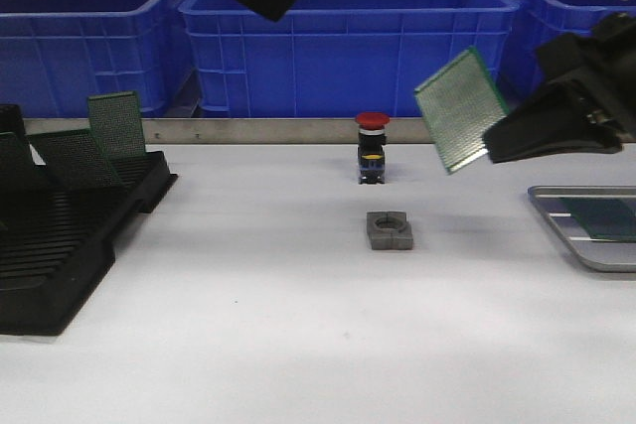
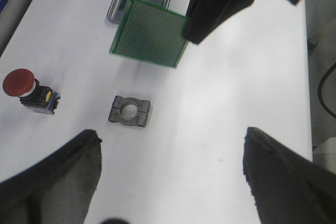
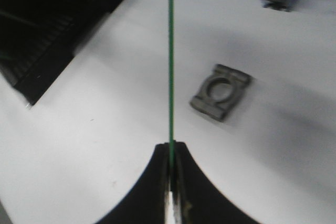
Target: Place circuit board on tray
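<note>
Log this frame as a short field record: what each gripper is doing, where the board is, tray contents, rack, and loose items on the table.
right gripper: shut on circuit board, held in the air, tilted
left gripper: open, empty, above the table
tray: at the table's right edge, partly out of view; one dark green board already lies in it
black rack: left side, boards standing in its slots
loose items: red push button, grey metal clamp block
background: blue bins
task state: board not yet over the tray

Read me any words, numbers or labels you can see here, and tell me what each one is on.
No readable text in any view.
The push button has a yellow patch on its body, too small to show any writing.
The held circuit board shows only its hole grid.
</note>
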Robot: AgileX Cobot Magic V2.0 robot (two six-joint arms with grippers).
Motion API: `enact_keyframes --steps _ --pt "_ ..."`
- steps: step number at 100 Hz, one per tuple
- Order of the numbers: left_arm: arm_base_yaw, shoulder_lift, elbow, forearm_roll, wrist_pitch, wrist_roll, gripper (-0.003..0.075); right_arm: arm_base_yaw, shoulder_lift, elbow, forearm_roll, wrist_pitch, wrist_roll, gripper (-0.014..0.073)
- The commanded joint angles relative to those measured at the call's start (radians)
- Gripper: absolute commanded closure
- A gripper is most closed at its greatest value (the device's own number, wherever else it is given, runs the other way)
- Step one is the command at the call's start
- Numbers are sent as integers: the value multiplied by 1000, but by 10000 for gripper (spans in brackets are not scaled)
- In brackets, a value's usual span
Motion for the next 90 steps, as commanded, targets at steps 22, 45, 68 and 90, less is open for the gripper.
enact_keyframes --steps 22,45,68,90 --pt "5 -46 -35 -50 -2 -15 192 -277 -16 -28 5 -88 102 662" --pt "5 -46 -35 -50 -2 -15 192 -341 39 -28 7 -113 102 573" --pt "5 -46 -35 -50 -2 -15 193 -342 39 -30 21 -119 102 115" --pt "11 -54 -35 -44 -4 -15 221 -343 -8 -30 21 -83 102 111"
